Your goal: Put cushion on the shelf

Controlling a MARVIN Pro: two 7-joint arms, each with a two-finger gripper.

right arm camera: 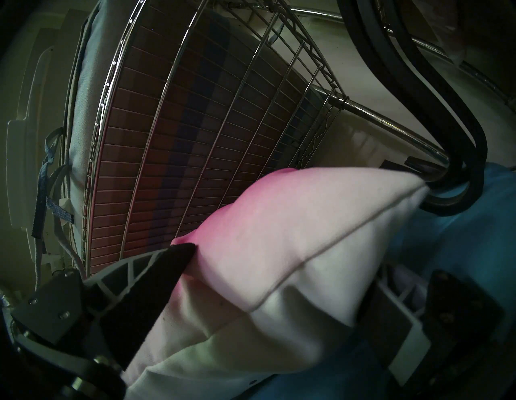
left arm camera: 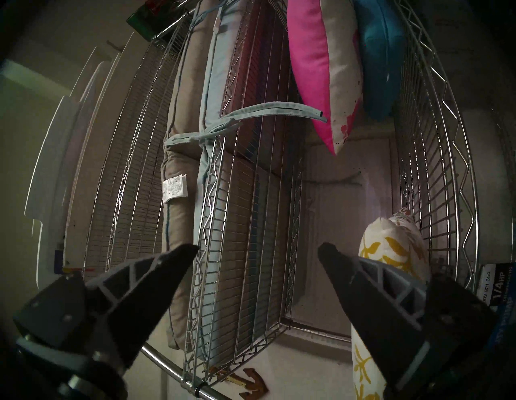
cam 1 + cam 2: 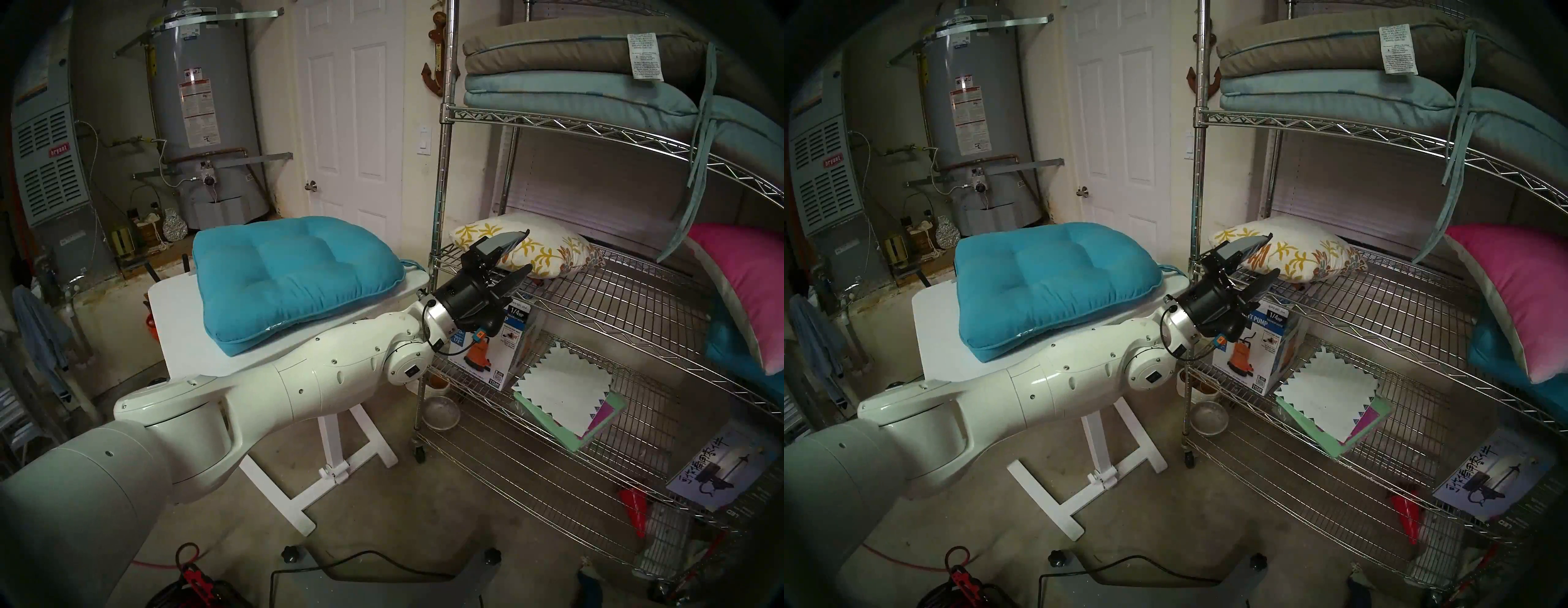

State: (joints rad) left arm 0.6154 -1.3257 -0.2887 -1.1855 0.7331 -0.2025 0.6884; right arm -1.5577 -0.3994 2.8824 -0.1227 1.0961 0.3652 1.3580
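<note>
The cushion (image 3: 539,250) lies on the middle tier of the shelf (image 3: 615,297), at its left end close to the front corner post; it is a plump square pillow, cream-white, printed with mustard-yellow leafy sprigs across the top and a cluster of orange-and-grey flowers at its right corner; its seams pinch in at the corners and the belly bulges; its right end sags onto the wire grid. The left end effector (image 3: 524,250) hangs just in front of it with its black fingers (image 3: 509,243) spread wide apart, one above and one below the pillow's near edge, nothing gripped between them; from the wrist view the cushion (image 2: 391,251) shows just beside one finger. A teal tufted cushion (image 3: 292,276) sits on the white worktop (image 3: 178,322) to the left of the shelf; a pink-to-white pillow (image 3: 746,288) leans at the right end of the same tier. The right end effector (image 1: 279,279) stands open around that pink pillow (image 1: 279,251), one finger (image 1: 156,279) against its side.
</note>
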